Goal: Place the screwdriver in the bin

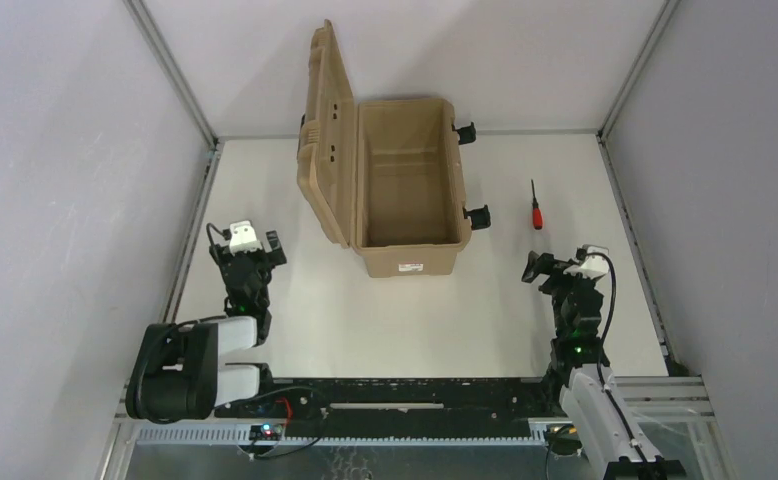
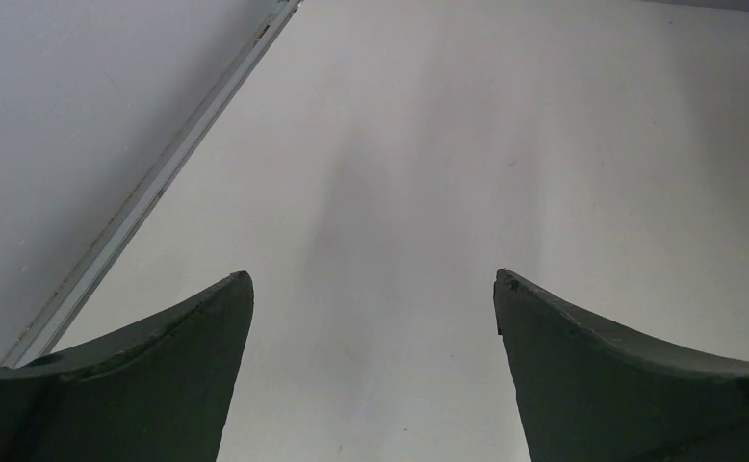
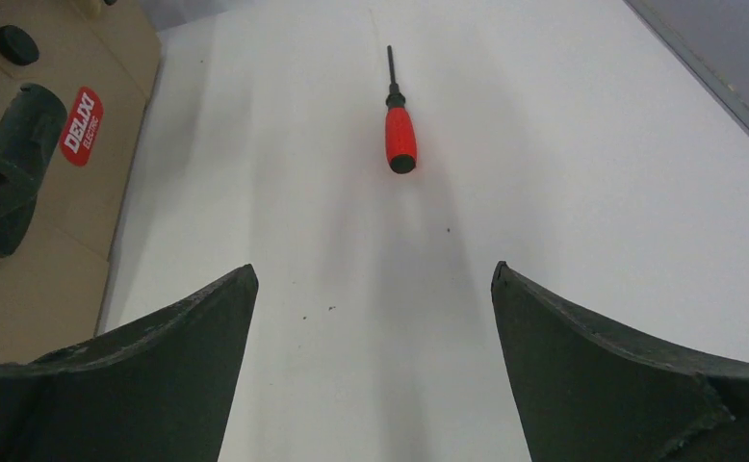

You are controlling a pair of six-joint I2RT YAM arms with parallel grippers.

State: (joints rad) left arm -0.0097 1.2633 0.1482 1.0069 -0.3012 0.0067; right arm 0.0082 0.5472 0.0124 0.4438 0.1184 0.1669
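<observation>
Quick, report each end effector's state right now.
Left end effector: open, empty.
Right end effector: open, empty; screwdriver lies ahead of it, untouched.

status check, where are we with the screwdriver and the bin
Jaws open and empty on left gripper and right gripper. Untouched: small red-handled screwdriver on white table, ahead of right gripper. Large tan plastic bin stands open. Path clear.

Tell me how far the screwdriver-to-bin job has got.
Done: only the setup. The bin stands with its lid open.
In hand: nothing is gripped. The right fingers are open and point at the screwdriver, which lies on the table to the right of the bin. The left fingers are open and hold nothing.
Left: reach, grasp, carry and drop it in.
</observation>
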